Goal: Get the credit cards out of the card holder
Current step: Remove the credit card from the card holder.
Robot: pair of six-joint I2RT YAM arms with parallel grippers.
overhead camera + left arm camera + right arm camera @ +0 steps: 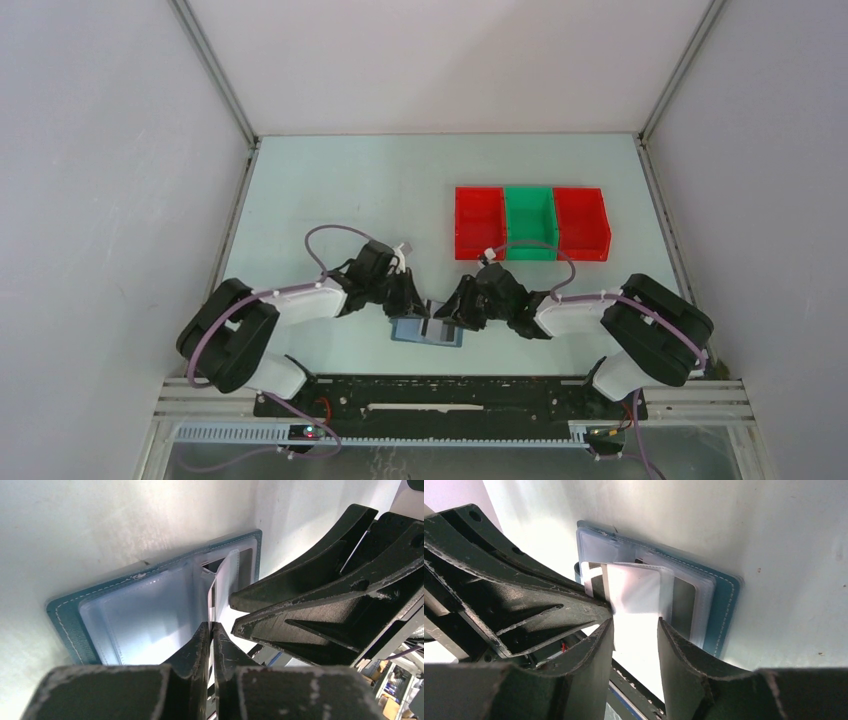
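Getting at a card is the step in hand: your left gripper (212, 626) is clamped on a thin clear plastic sleeve page, which stands up from the open soft teal bifold card holder (427, 332) lying flat between both grippers. The right gripper (634, 622), fingers apart, straddles the page. Only the left wrist view shows the pinch; overhead it is hidden.

We can read no text, label, brand, number or sign in any of the three views. The card holder (70, 615) shows us only plain teal with pale stitching. The sleeve page (636, 592) and the red and green bins (530, 252) carry no print that we can make out.
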